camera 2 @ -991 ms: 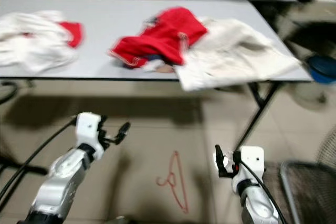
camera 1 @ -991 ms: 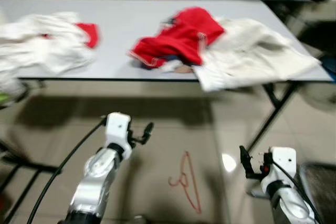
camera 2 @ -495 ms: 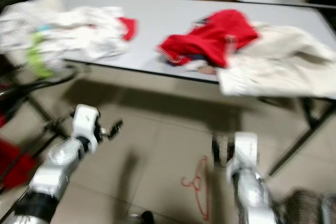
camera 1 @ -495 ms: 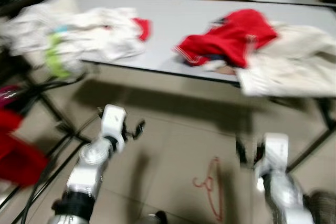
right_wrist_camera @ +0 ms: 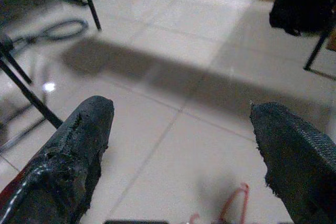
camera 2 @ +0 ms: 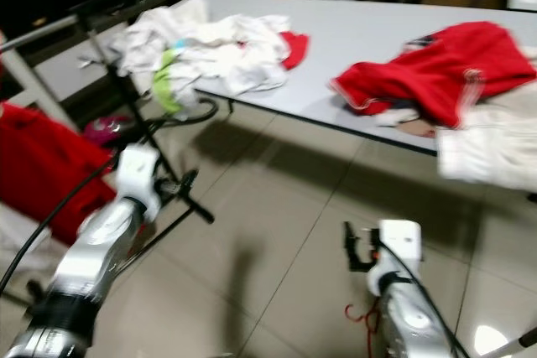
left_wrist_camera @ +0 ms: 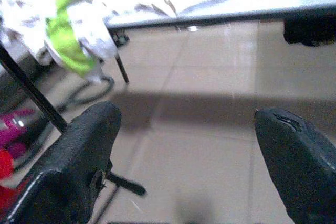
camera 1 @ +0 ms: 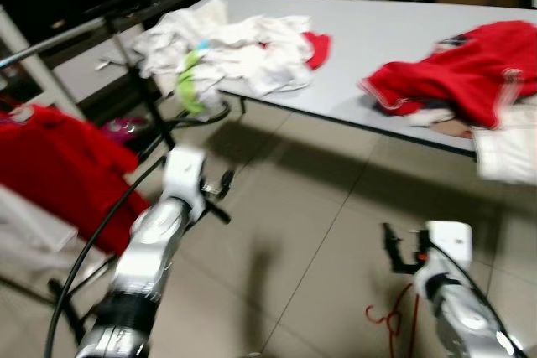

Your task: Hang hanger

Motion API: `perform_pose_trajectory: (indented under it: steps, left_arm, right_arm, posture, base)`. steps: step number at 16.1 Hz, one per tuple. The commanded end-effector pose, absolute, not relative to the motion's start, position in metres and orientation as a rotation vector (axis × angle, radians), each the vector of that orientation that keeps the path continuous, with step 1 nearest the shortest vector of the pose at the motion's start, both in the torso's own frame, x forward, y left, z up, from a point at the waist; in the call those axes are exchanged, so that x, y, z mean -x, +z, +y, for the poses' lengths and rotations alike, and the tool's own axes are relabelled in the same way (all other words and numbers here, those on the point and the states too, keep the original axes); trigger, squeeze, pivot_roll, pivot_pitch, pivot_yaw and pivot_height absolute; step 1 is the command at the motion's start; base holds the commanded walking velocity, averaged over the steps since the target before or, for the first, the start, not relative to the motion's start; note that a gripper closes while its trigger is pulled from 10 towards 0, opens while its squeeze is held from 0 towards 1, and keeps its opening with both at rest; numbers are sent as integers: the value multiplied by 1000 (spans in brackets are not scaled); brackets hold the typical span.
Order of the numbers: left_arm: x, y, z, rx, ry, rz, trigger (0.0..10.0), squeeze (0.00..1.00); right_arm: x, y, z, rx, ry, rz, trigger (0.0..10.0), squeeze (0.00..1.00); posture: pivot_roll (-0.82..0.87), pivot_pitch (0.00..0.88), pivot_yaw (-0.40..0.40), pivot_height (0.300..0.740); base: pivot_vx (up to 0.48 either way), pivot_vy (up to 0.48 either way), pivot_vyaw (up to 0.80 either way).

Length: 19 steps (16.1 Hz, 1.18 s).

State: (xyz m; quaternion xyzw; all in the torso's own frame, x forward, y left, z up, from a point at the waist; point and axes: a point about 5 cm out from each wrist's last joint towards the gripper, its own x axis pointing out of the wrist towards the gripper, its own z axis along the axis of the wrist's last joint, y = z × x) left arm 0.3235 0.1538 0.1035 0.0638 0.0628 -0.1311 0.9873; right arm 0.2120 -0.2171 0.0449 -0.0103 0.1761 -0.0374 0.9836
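A thin red wire hanger (camera 1: pixel 394 318) lies on the tiled floor, just beside my right arm; its loop also shows low in the right wrist view as the red hanger (right_wrist_camera: pixel 234 203). My right gripper (camera 1: pixel 393 251) hangs above the floor a little left of it, open and empty (right_wrist_camera: pixel 181 116). My left gripper (camera 1: pixel 220 194) is held forward at the left, open with nothing between its fingers (left_wrist_camera: pixel 186 124), pointing towards the foot of a clothes rack (camera 1: pixel 134 18). A red garment (camera 1: pixel 59 157) hangs at the far left.
A grey table (camera 1: pixel 377 39) crosses the back, bearing a white clothes pile (camera 1: pixel 235 44) with a green piece and a red garment (camera 1: pixel 457 81). Black rack legs (camera 2: pixel 180 199) and a cable lie on the floor at left. Open tile lies between my arms.
The camera has swung left: the table slid right, and the rack and hanging red garment came into view. The hanger now sits at the lower right. Both grippers stay open.
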Motion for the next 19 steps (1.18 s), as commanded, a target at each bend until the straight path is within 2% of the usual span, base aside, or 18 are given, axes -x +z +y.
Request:
perform_pose_trajectory:
  steps: [1, 4, 7, 10, 11, 12, 15, 16, 17, 19]
  left_arm:
    - [-324, 107, 167, -125, -198, 114, 10000, 0]
    - [-317, 108, 177, -67, -185, 119, 10000, 0]
    - [-305, 103, 186, -62, -168, 142, 10000, 0]
    - [-288, 96, 186, -58, -127, 154, 10000, 0]
    - [-285, 97, 181, -51, -140, 152, 10000, 0]
    - [-281, 97, 179, -38, -151, 161, 10000, 0]
    - [-275, 90, 176, -33, -154, 182, 10000, 0]
    - [-274, 89, 175, -30, -158, 184, 10000, 0]
    - [-273, 92, 170, -25, -164, 179, 10000, 0]
    - [-275, 95, 168, -24, -166, 173, 10000, 0]
  right_arm:
    - [-217, 53, -204, -21, -51, 331, 10000, 1000]
    - [-221, 51, -193, -17, -13, 339, 10000, 1000]
    - [-229, 62, -179, -1, 66, 304, 10000, 1000]
    - [-249, 70, -180, 39, 88, 280, 10000, 1000]
    - [-254, 69, -188, 89, 12, 271, 10000, 1000]
    - [-260, 70, -201, 185, -167, 241, 10000, 1000]
    - [-263, 77, -206, 239, -148, 189, 10000, 1000]
    - [-262, 73, -207, 225, -136, 234, 10000, 1000]
    - [-259, 76, -207, 131, -120, 221, 10000, 1000]
    - [-257, 77, -206, 147, -90, 185, 10000, 1000]
  posture:
    - [-157, 0, 171, 740]
    - [-116, 0, 153, 740]
    - [-81, 0, 111, 740]
    - [-26, 0, 36, 740]
    - [-12, 0, 20, 740]
    - [-17, 0, 14, 740]
    - [-11, 0, 0, 740]
    - [-12, 0, -2, 740]
    - [-17, 0, -1, 740]
    - [-18, 0, 2, 740]
  base:
    - [0, 0, 800]
    - [0, 0, 800]
    - [301, 0, 800]
    - [316, 0, 800]
    - [349, 0, 800]
    - [356, 0, 0]
    - [366, 0, 0]
    - [368, 0, 0]
    - [368, 0, 0]
    - [369, 0, 0]
